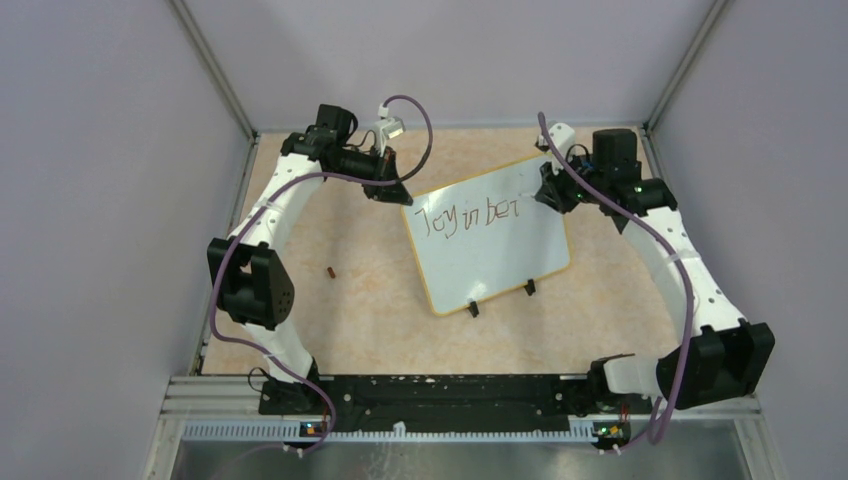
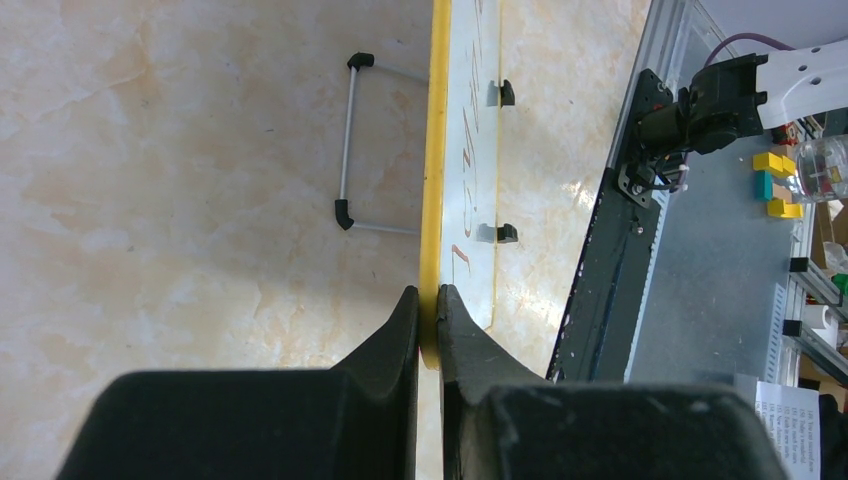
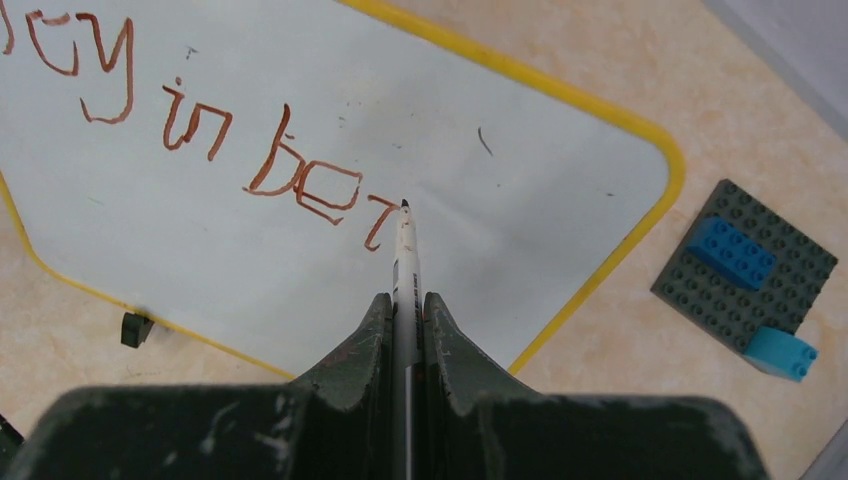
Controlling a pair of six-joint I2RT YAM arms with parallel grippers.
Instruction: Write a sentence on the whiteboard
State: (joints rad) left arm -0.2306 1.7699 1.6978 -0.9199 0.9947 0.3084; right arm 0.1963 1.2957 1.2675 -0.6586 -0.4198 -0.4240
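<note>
The whiteboard [image 1: 500,255], white with a yellow rim, lies tilted in the middle of the table. The sentence [image 1: 470,215] on it is written in reddish-brown and reads "Joy in be" plus one more stroke [image 3: 250,150]. My left gripper [image 2: 430,300] is shut on the whiteboard's yellow rim [image 2: 434,150] at its far left corner [image 1: 400,195]. My right gripper [image 3: 405,305] is shut on a thin white marker [image 3: 405,250]. The marker's dark tip rests at the top of the last stroke. In the top view the right gripper [image 1: 550,195] hangs over the board's right edge.
A dark grey studded plate [image 3: 790,250] with blue bricks lies beside the board's far right corner. A small brown piece [image 1: 331,271] lies on the table left of the board. Two black clip feet [image 1: 473,308] hold the near rim. A wire stand [image 2: 345,150] shows behind the board.
</note>
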